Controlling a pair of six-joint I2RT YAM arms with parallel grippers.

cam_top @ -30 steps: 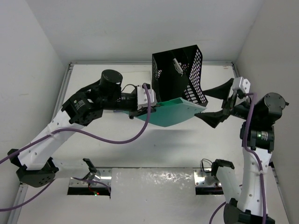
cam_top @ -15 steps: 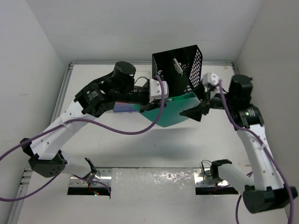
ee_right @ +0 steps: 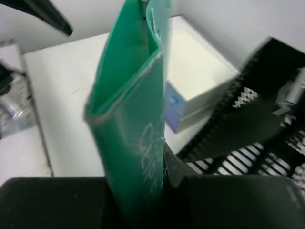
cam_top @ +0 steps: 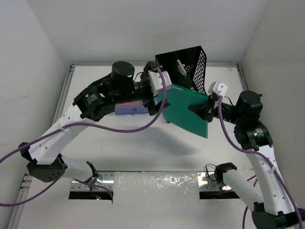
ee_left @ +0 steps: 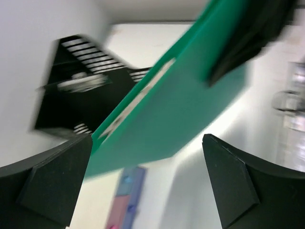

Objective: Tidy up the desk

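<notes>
Overhead looks down on desk (cam_top: 143,152); wrists share folder (ee_left: 181,95)

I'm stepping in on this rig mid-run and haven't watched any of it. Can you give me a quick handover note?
Left tool: open, jaws standing either side of the green clip folder without gripping it.
Right tool: shut on the folder's edge.
Folder: held clear of the desk, tilted on edge, just in front of the black mesh file rack. The small drawer box sits under the left arm.
Done: folder is up and in the right tool's grip.
Left: probably back the left tool away, then slot the folder into the rack.
</notes>
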